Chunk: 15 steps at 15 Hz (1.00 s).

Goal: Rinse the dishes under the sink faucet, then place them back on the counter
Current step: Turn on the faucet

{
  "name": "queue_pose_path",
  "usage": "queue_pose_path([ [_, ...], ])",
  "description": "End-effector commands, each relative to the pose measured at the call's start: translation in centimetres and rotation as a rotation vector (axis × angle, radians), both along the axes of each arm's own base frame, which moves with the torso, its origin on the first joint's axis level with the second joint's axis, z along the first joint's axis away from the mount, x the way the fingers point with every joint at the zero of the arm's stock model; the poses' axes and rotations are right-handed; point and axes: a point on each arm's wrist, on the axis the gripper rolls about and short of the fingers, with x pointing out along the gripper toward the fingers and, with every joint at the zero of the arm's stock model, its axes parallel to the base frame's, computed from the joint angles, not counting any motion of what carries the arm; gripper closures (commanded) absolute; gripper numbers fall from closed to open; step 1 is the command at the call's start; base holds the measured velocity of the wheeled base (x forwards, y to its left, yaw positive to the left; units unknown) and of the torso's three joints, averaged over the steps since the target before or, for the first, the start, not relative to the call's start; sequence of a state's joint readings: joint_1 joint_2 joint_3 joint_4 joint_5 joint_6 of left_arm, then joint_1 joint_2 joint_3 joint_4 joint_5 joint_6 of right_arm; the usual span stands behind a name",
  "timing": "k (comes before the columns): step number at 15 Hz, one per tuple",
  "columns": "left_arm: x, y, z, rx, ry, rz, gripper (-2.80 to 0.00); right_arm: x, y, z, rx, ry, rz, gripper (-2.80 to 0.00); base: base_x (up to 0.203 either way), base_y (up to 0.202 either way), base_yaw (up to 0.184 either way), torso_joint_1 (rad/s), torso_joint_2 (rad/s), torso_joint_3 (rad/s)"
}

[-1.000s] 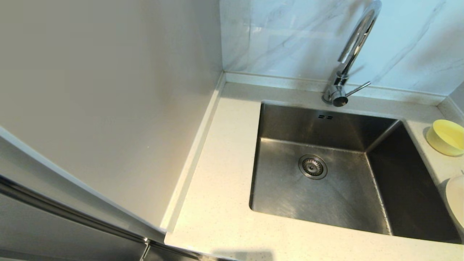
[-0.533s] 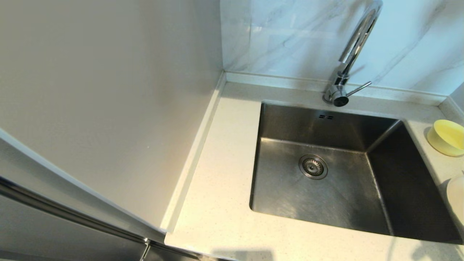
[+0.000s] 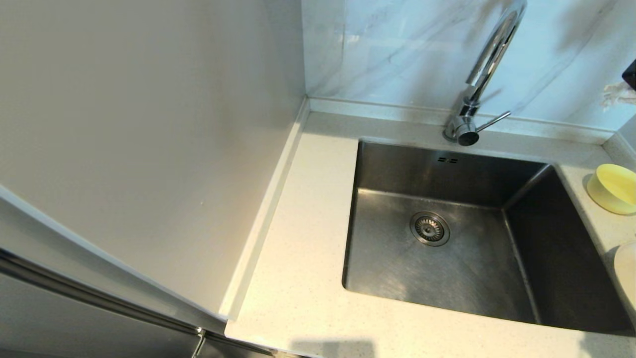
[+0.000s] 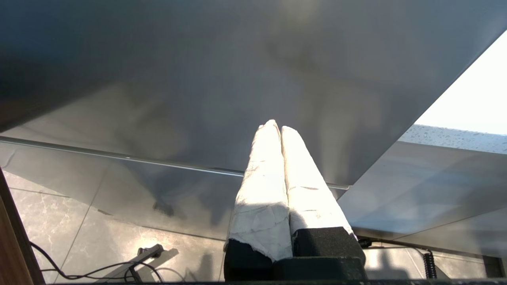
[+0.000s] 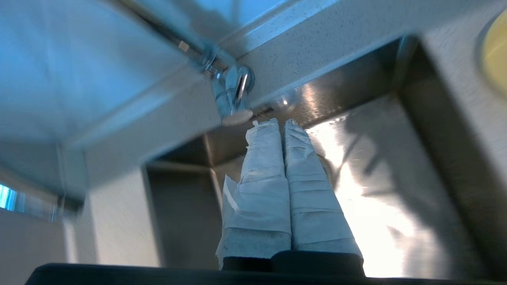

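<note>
Sink: the square steel basin (image 3: 447,233) sits sunk in the tabletop (image 3: 303,278); round strainer drain (image 3: 430,228) in its floor, two small overflow slots (image 3: 446,160) on the back wall; no dish inside it.
Faucet: the chrome gooseneck (image 3: 484,69) stands at the sink's back edge, arching up out of the head view; its thin side lever (image 3: 493,121) sticks out toward the robot's right; no water seen at the spout.
Bowl: the small pale yellow bowl (image 3: 612,189) rests on the tabletop just right of the sink, toward the back corner — cut by the picture's edge.
Plate: the white plate (image 3: 627,276) lies on the tabletop nearer the robot than the bowl, also right of the sink; only a sliver of it shows at the edge.
Right pincer: up over the sink in its wrist view — the right pincer (image 5: 279,122) has both white-wrapped fingers (image 5: 261,166) pressed together, closed on nothing; its tips point at the faucet's base and lever (image 5: 233,99), still well short of them, not touching; a yellow curve of the bowl (image 5: 495,59) peeks in at the edge; in the head view a dark bit with white wrap (image 3: 623,84) shows at the far right edge before the marble wall panel (image 3: 397,49).
Left pincer: parked low, off the tabletop; the left pincer (image 4: 276,126) has its fingers closed together, empty, facing a flat grey panel (image 4: 198,79); tiled floor (image 4: 59,229) and a black cable (image 4: 79,271) below.
</note>
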<state>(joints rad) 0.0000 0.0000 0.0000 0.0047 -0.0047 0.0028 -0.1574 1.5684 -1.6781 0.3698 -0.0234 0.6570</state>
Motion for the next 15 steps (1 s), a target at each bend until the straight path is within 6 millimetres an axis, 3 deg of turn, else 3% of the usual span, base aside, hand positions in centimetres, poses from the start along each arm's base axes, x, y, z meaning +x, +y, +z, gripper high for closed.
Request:
queue_pose_path([
  [1,0.0,0.0,0.0,0.000,0.000,0.000,0.00,4.3,-1.2,-2.4,0.116,0.058,-0.048,0.00,0.000,0.000,0.000,0.000,0.00,0.000],
  [5,0.0,0.0,0.0,0.000,0.000,0.000,0.00,7.9,-1.6,-3.7,0.138,-0.005,-0.039,0.00,0.000,0.000,0.000,0.000,0.00,0.000],
  [8,0.0,0.0,0.0,0.000,0.000,0.000,0.00,9.7,-0.5,-3.7,0.087,-0.127,0.013,0.00,0.000,0.000,0.000,0.000,0.00,0.000],
  [11,0.0,0.0,0.0,0.000,0.000,0.000,0.00,11.2,0.4,-5.2,-0.038,-0.171,0.062,0.00,0.000,0.000,0.000,0.000,0.00,0.000],
  [15,0.0,0.0,0.0,0.000,0.000,0.000,0.00,13.5,1.5,-7.4,-0.051,-0.158,0.068,0.00,0.000,0.000,0.000,0.000,0.00,0.000],
])
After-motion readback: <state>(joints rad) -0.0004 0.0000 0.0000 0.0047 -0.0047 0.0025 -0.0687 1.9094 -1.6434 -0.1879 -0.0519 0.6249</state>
